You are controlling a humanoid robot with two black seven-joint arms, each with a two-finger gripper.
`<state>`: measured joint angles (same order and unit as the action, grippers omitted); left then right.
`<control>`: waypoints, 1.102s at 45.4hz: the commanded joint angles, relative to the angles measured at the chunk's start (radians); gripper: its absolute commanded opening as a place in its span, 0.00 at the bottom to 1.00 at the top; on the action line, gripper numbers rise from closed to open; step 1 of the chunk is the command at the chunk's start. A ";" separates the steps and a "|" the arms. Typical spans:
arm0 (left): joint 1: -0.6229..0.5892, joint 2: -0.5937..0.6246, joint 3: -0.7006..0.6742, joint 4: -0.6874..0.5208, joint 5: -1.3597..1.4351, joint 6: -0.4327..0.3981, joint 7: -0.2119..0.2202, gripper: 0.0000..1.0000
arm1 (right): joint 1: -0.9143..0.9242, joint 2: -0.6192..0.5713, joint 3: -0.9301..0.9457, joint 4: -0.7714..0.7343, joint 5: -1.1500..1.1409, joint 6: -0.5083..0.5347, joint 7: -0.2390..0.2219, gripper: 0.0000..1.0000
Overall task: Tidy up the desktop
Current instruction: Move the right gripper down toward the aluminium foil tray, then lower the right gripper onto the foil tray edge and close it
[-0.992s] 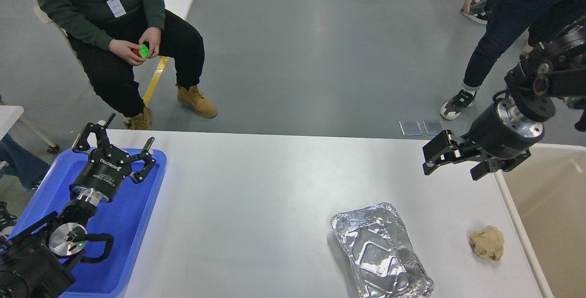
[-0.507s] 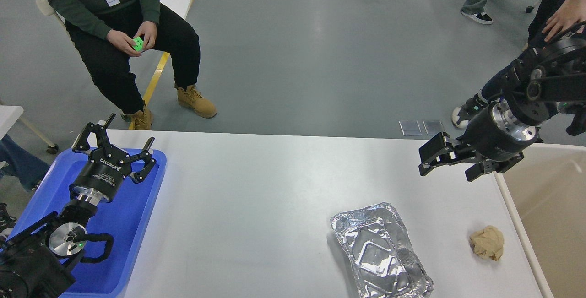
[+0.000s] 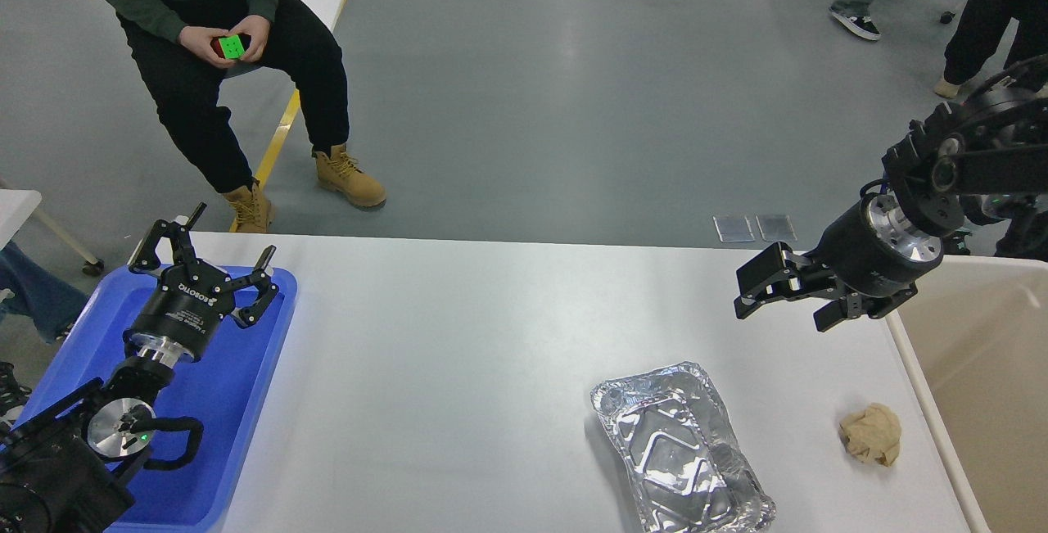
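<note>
Broadly, desktop (image 3: 458, 369) long axis left-right, far edge nearly level

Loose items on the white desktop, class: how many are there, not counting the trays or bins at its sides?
2. A crumpled foil tray lies near the front edge, right of centre; a crumpled brown paper ball sits to its right, near the desktop's right edge.

- The worktop (image 3: 458, 369) is seen in plain white.
- A tray (image 3: 221, 402) at the left is coloured bright blue.
- A foil container (image 3: 679, 455) is shown in shiny, crinkled silver.
- A crumpled paper ball (image 3: 871, 433) is coloured light brown.
- A bin (image 3: 982, 369) at the right is coloured cream.
- Both the left claw (image 3: 214, 259) and the right claw (image 3: 782, 304) are finished in black.
</note>
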<state>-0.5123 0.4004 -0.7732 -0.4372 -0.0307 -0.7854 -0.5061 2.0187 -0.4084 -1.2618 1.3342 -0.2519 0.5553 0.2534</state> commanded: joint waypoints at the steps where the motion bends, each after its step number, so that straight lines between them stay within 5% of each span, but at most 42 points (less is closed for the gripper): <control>1: 0.000 -0.002 0.000 0.000 0.000 0.000 0.000 0.99 | -0.074 -0.006 0.009 -0.004 -0.064 -0.101 0.001 1.00; 10: 0.000 0.000 0.000 0.000 0.000 0.000 0.000 0.99 | -0.210 0.037 0.025 -0.043 -0.089 -0.212 0.001 1.00; 50: 0.000 0.000 0.000 0.000 0.000 0.000 0.000 0.99 | -0.548 0.119 0.113 -0.165 -0.311 -0.414 0.003 1.00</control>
<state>-0.5123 0.4001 -0.7722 -0.4372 -0.0308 -0.7854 -0.5061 1.5426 -0.3006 -1.1508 1.1997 -0.5459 0.1819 0.2564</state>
